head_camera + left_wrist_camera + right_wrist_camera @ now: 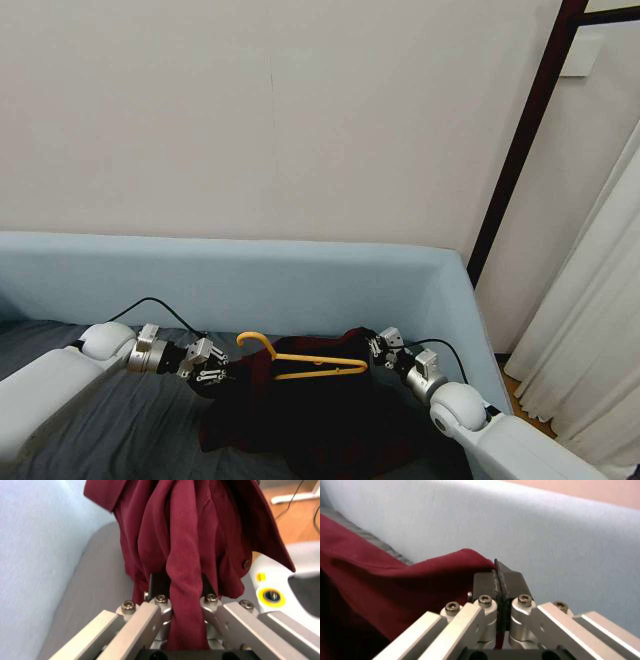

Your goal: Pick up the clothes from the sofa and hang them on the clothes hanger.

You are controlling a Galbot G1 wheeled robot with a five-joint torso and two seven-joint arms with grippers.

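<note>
A dark red garment (300, 415) lies spread on the grey sofa seat (110, 430), with a yellow hanger (300, 362) resting across its upper part. My left gripper (213, 365) is shut on a bunched fold of the garment (185, 555) at its left edge. At the right corner my right gripper (382, 347) is shut on a thin edge of the same cloth (420, 581), close to the sofa's light blue backrest (555, 532). The hanger's hook (250, 340) points toward the left gripper.
The light blue sofa back (250, 280) runs behind both arms, with a plain wall above. A dark door frame (520, 140) and white curtain (600, 330) stand to the right. The wooden floor (295, 513) shows beyond the sofa's end.
</note>
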